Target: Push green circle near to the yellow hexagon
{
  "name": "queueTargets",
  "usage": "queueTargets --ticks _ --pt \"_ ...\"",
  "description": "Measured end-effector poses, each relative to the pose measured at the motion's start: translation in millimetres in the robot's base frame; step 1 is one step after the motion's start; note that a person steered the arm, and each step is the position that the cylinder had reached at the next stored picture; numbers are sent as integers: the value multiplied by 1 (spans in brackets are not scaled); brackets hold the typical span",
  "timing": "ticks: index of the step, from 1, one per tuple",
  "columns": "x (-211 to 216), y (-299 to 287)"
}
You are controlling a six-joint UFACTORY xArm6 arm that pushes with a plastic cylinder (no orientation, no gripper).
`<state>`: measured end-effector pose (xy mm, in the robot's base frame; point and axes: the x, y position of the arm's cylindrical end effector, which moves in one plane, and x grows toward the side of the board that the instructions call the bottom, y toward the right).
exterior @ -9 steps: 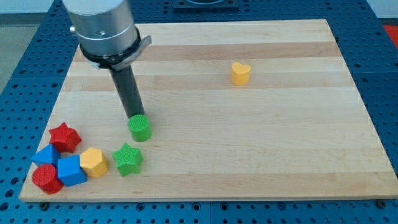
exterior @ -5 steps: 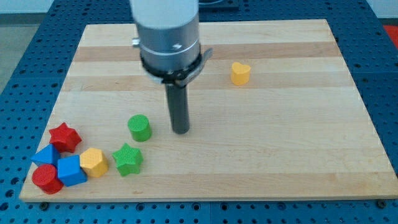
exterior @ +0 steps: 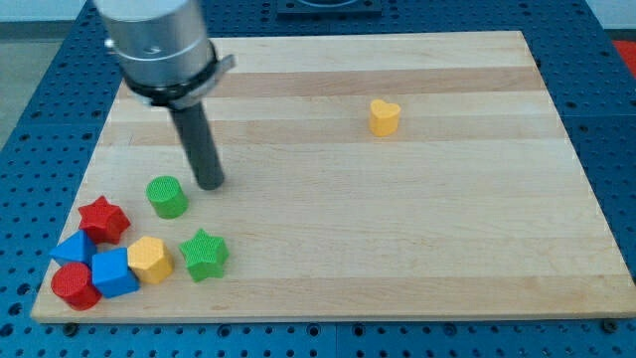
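The green circle [exterior: 167,197] stands upright on the wooden board [exterior: 417,229] at the view's lower left. The yellow hexagon [exterior: 150,259] lies below it, a short gap apart, between the blue cube [exterior: 113,272] and the green star [exterior: 204,255]. My tip [exterior: 210,184] rests on the board just to the right of the green circle, slightly higher in the view, close to it or just touching.
A red star [exterior: 103,220], a blue triangle-like block [exterior: 72,249] and a red circle [exterior: 75,286] cluster at the board's lower left corner. A yellow heart [exterior: 384,116] sits alone at the upper right.
My tip swung from above the green circle round to its right, then swept left. The green circle has slid left and slightly up, nearer the red star.
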<state>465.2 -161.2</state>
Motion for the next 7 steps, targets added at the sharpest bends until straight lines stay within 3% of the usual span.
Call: queueTargets --ticks 3,5,7 --pt "35 -22" --pt "4 -37" --pt "39 -40"
